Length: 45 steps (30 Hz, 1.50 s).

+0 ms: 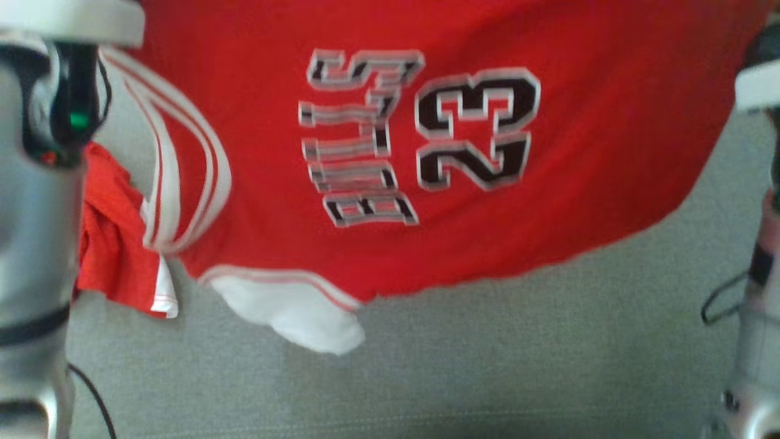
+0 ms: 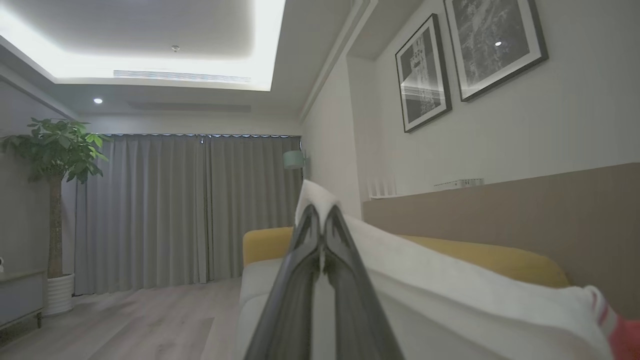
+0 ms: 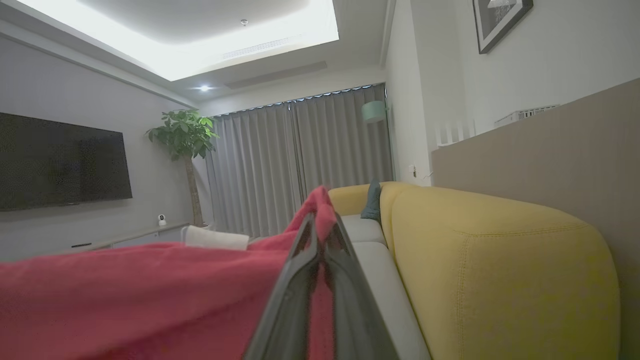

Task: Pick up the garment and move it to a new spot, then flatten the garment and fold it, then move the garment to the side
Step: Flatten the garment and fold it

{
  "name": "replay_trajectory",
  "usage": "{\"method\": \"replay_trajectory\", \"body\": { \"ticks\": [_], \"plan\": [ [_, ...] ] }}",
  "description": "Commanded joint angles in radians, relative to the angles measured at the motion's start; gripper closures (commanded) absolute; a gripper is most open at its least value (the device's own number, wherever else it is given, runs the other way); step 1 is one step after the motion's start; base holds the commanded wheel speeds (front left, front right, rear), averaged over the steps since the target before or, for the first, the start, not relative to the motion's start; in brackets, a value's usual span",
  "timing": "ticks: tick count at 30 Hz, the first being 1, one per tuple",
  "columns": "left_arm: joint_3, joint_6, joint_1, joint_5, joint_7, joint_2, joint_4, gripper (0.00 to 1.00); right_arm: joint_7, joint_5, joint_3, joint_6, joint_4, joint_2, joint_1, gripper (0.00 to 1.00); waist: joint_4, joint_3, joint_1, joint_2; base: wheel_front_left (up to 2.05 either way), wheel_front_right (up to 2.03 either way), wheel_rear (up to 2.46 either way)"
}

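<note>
I see the red jersey [image 1: 390,183] hanging spread over the grey sofa seat [image 1: 499,360], its top edge cut off by the frame. My left pincer [image 2: 323,212] is clenched on its white cloth, my right pincer [image 3: 321,222] on the red. The head view is blurry, but I can read the lettering beside the 23, BULLS.

Head view blurred, wrist views dim
</note>
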Motion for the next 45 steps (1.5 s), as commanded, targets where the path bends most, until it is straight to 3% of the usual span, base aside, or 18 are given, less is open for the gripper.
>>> {"method": "replay_trajectory", "body": {
  "ticks": [1, 7, 8, 17, 22, 28, 36, 45],
  "plan": [
    [0.026, -0.016, -0.108, 0.000, -0.022, 0.026, 0.039, 1.00, -0.018, 0.012, 0.029, -0.001, 0.015, 0.004, -0.101, 1.00, -0.007, 0.028, 0.0000, 0.0000, 0.00, 0.00, 0.00],
    [0.000, -0.068, -0.281, 0.024, -0.123, -0.005, 0.295, 1.00, -0.127, 0.038, 0.065, -0.001, 0.242, 0.015, -0.291, 1.00, -0.019, 0.075, 0.0000, 0.0000, 0.00, 0.00, 0.00],
    [0.000, -0.068, -0.281, 0.024, -0.123, -0.005, 0.295, 1.00, -0.127, 0.038, 0.065, -0.001, 0.242, 0.015, -0.291, 1.00, -0.019, 0.075, 0.0000, 0.0000, 0.00, 0.00, 0.00],
    [0.020, -0.104, -0.492, 0.062, -0.171, -0.053, 0.555, 1.00, -0.334, 0.079, 0.160, -0.001, 0.658, 0.026, -0.552, 1.00, -0.029, 0.144, 0.0000, 0.0000, 0.00, 0.00, 0.00],
    [0.055, -0.123, -0.442, 0.047, -0.171, -0.111, 0.693, 1.00, -0.402, 0.087, 0.250, -0.001, 0.941, 0.022, -0.626, 1.00, -0.007, 0.229, 0.0000, 0.0000, 0.00, 0.00, 0.00],
    [0.095, -0.143, -0.342, 0.022, -0.171, -0.169, 0.821, 1.00, -0.458, 0.099, 0.291, -0.001, 1.172, 0.038, -0.617, 1.00, 0.010, 0.282, 0.0000, 0.0000, 0.00, 0.00, 0.00],
    [0.150, -0.153, -0.194, 0.049, -0.171, -0.190, 0.833, 1.00, -0.502, 0.168, 0.360, -0.001, 1.278, 0.036, -0.507, 1.00, 0.018, 0.289, 0.0000, 0.0000, 0.00, 0.00, 0.00],
    [0.276, -0.156, 0.100, 0.065, -0.171, -0.204, 0.694, 1.00, -0.533, 0.277, 0.412, -0.001, 1.227, 0.011, -0.274, 1.00, 0.021, 0.200, 0.0000, 0.0000, 0.00, 0.00, 0.00]
  ]
}}
